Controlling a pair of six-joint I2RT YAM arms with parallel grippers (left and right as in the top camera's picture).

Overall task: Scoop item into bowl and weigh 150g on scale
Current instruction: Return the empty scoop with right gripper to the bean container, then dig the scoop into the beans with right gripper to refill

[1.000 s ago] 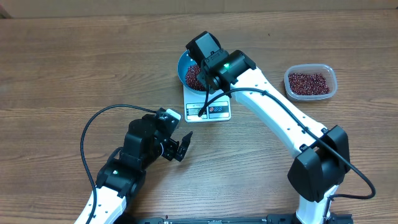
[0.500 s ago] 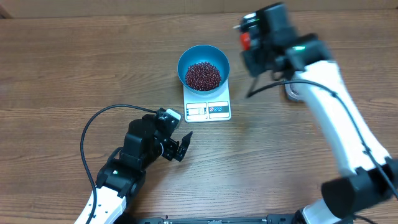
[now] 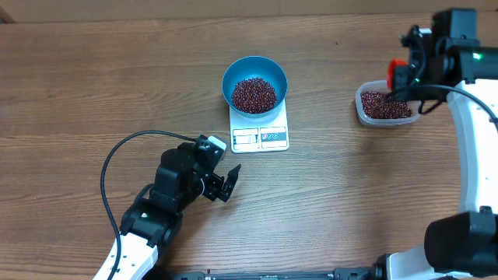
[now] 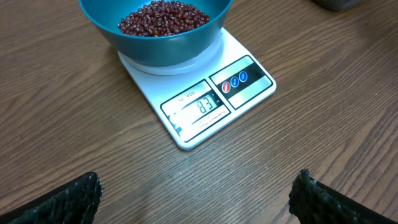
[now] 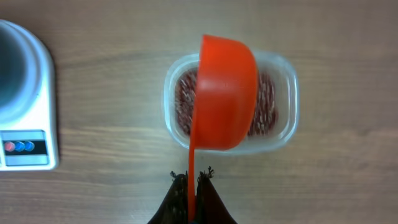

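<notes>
Toward the far edge of the table [image 3: 93,93], abt mid-width, sits the scale [image 3: 268,123] w/ the blue bowl [image 3: 254,68] on its far half, display [image 4: 198,106] end facing the near edge. Bowl holds a pile of red-brown beans [image 3: 254,94] covering its bottom, well below the rim. Display reads 83. Near the far right corner is a clear tub [image 3: 385,122], well apart from the scale, w/ more beans in a shallow layer. R gripper [image 5: 192,182] is clamped tight on the thin handle of an orange scoop [image 5: 225,93]. Handle runs straight out from btwn the fingers, and the cup hangs over the tub's middle, hiding most of the beans there. Only the cup's rounded outside shows in the wrist view, so can't tell if anything is in it, nor if it touches the beans. L gripper [image 3: 226,183] is toward the near edge, left of centre, its jaws spread wide and holding nothing. It points at the scale's near left corner but is apart from it, w/ bare wood btwn. L wrist view shows both black fingertips at the bottom corners, scale and bowl ahead. A black cable [image 3: 109,167] loops over the table on the L arm's left side.
</notes>
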